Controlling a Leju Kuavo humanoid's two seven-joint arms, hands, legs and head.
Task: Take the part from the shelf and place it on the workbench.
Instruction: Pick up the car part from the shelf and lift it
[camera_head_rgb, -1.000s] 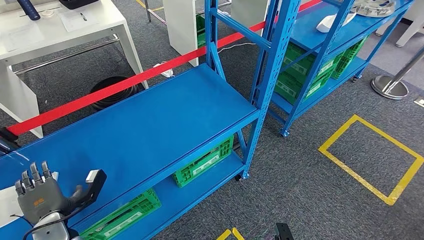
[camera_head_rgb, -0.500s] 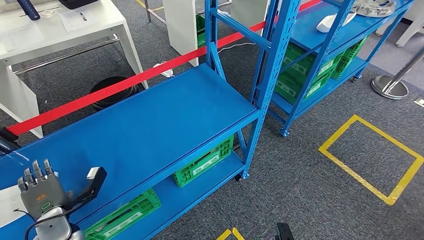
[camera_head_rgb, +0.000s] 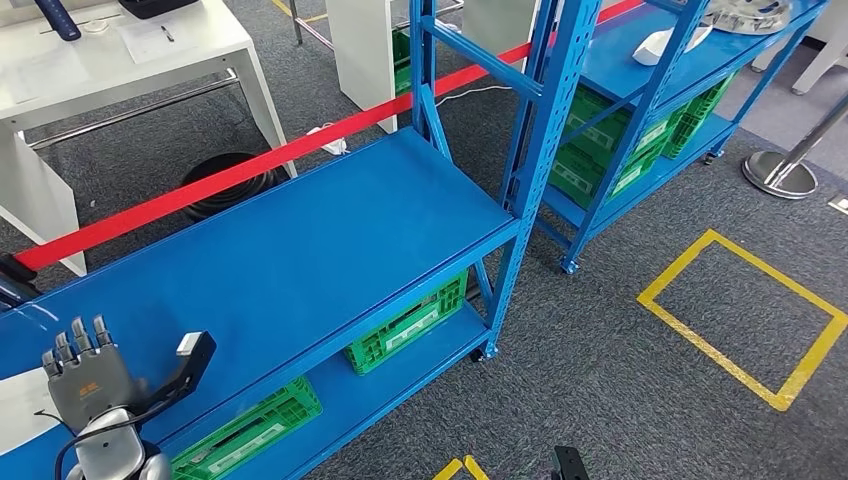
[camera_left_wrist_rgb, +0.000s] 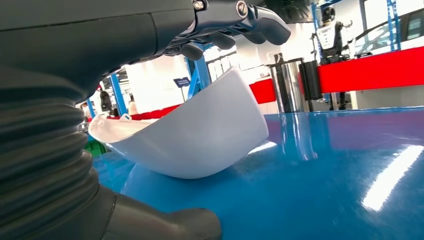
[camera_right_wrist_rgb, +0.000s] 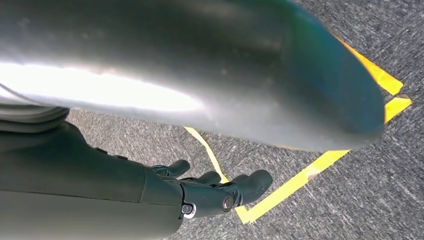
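While the left hand (camera_head_rgb: 88, 385) is hovering over the white part (camera_left_wrist_rgb: 190, 135), its fingers (camera_left_wrist_rgb: 240, 22) are arching above the rim with no visible contact, so it is holding nothing yet. The part is sitting on the blue shelf (camera_head_rgb: 300, 250), near its front left end. Being a smooth, curved shell, it is likely to rock or skid across the glossy surface if the fingers are closing off-centre. The right hand (camera_right_wrist_rgb: 220, 192) is hanging over the floor, loosely curled and empty. Green crates (camera_head_rgb: 408, 325) are sitting on the tier below; their contents cannot be made out.
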